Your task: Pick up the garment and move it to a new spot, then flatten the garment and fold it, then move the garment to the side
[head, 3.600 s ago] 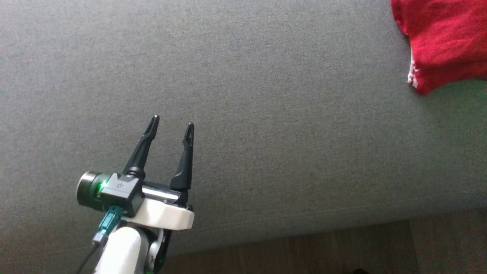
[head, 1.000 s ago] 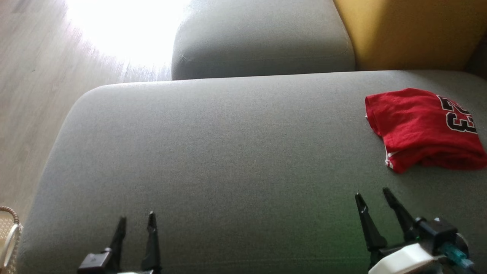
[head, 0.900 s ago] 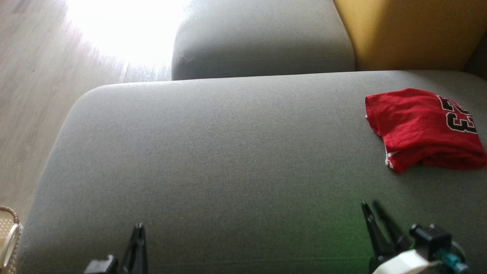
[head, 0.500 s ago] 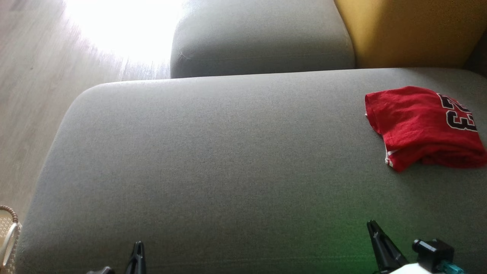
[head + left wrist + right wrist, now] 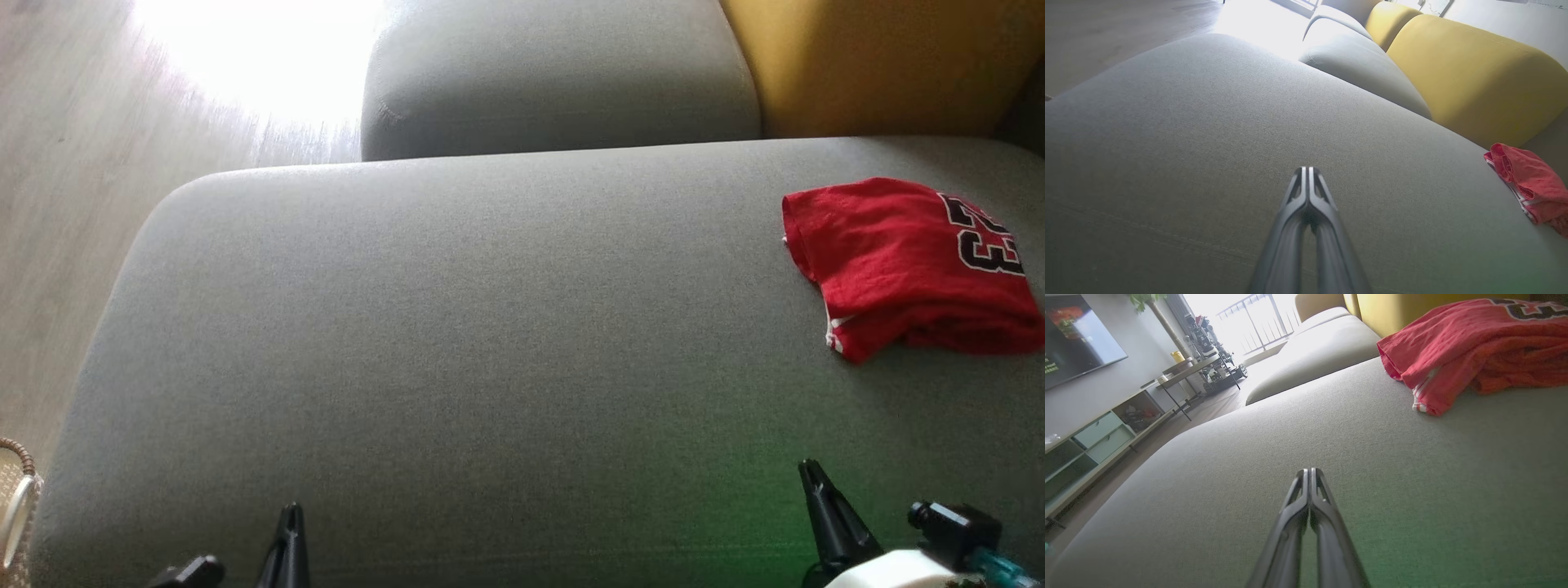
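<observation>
Noted broad grey seat cushion [image 5: 457, 343], surface smooth and even. Recorded second grey cushion [image 5: 555, 73] just beyond it, with yellow backrest [image 5: 882, 65] beside that at the right. Logged pale wood floor [image 5: 57, 204] to the left, washed out by strong glare further back. Found woven basket [image 5: 16, 506] at lower left, beside the seat cushion. In right wrist view, noted dark screen [image 5: 1073, 339] on wall above low cabinet [image 5: 1106, 433] with pale green drawers, dark-legged table [image 5: 1188, 369] further along, railing [image 5: 1257, 318] at bright window.

I read one number, 23, in black digits on the red garment [image 5: 898, 261]. Small print on the TV [image 5: 1077, 335] is too blurred for me to read.
</observation>
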You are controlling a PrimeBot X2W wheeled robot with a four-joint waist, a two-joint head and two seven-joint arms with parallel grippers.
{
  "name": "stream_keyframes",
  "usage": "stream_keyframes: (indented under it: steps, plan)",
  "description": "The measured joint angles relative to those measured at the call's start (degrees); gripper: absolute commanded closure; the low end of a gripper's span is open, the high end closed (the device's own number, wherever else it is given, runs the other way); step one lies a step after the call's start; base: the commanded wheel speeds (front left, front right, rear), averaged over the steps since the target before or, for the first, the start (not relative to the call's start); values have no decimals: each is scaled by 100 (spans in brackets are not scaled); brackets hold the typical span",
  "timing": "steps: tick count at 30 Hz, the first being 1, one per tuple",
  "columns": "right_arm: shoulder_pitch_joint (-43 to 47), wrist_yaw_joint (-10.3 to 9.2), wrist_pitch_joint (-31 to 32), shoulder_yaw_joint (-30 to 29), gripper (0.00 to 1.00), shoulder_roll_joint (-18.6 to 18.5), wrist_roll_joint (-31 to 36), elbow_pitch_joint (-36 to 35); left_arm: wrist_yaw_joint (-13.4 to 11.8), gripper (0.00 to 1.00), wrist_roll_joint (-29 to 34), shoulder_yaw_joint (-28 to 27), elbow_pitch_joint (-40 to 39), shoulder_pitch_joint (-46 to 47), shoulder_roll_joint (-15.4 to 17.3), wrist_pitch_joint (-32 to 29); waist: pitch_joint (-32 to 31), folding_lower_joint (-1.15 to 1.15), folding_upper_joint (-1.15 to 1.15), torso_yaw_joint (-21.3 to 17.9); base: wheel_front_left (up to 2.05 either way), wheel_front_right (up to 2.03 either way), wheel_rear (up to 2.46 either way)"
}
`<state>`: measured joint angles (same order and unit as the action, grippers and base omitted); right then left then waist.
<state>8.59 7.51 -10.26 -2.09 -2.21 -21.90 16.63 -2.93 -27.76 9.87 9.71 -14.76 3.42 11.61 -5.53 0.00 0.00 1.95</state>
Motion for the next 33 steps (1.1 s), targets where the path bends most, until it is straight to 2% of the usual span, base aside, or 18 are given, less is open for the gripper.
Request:
stream_keyframes:
  steps: [33]
  plan:
    - [-405, 0, 534, -176, 100, 1, -2252, -12, 338, 100, -2169, -337, 180, 482, 26, -481, 186, 0, 0, -63, 0, 0, 0]
